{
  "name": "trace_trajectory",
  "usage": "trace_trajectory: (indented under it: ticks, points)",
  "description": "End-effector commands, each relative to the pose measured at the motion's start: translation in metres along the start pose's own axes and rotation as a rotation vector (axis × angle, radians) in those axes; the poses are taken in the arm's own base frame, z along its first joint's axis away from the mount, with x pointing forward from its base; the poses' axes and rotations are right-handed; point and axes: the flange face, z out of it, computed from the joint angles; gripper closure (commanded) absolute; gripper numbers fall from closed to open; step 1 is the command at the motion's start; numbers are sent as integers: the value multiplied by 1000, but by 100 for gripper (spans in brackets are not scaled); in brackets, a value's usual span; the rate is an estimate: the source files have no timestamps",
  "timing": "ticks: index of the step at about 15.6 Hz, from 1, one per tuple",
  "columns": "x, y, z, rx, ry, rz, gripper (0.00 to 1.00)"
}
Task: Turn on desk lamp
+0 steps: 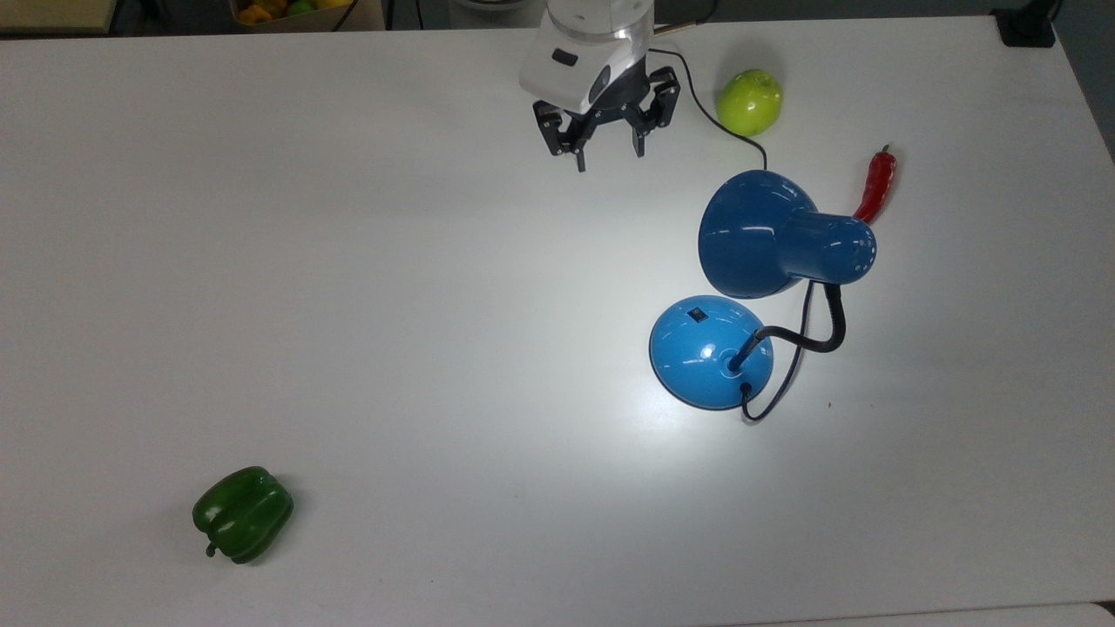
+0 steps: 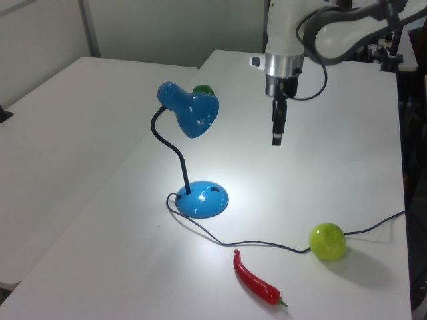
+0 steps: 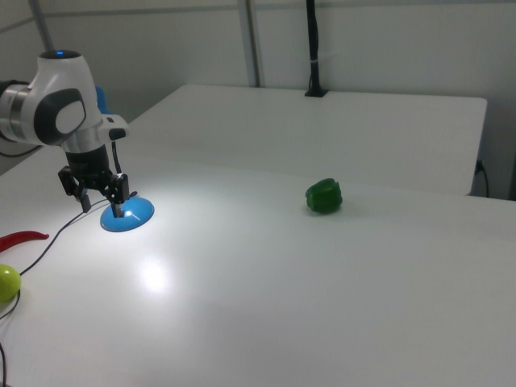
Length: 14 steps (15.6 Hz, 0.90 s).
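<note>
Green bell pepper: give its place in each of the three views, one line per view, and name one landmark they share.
Top view: the green bell pepper lies at lower left, alone on the white table.
Left view: a sliver of it peeks out behind the desk lamp, above the shade.
Right view: it sits right of centre, far from the lamp's base.
Shared landmark: the lamp's blue base, inside the bright pool of light.
</note>
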Motion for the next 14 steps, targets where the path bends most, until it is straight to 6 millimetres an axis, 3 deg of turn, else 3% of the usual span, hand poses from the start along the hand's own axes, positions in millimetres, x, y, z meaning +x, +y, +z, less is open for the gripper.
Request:
trace_trajectory:
  ticks: [1,7,10,14]
  points:
    - [-31,26,-51,3,-42,65,0]
    - [-65,69,-138,17,-91,195,0]
    - [-69,81,-160,-17,-57,336,0]
    - [-65,90,-162,-40,-22,316,0]
